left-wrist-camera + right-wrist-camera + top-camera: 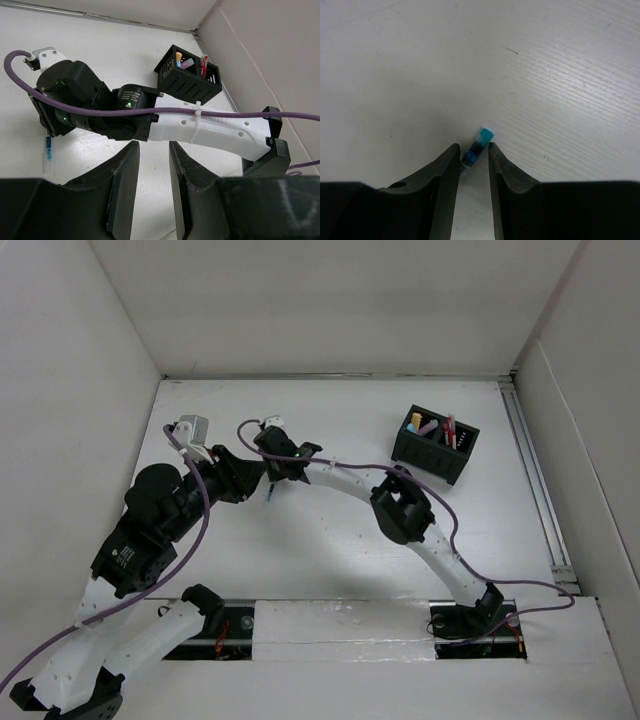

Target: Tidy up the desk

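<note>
Right wrist view: my right end effector straddles a blue-capped pen on the desk; whether clenched, I cannot tell.

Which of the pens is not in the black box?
The blue-capped pen, between the jaws of the right gripper out on the open desk. The other pens all stand inside the black box near the right wall.

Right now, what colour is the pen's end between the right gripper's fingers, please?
Turquoise pen end; best in the right wrist view.
</note>
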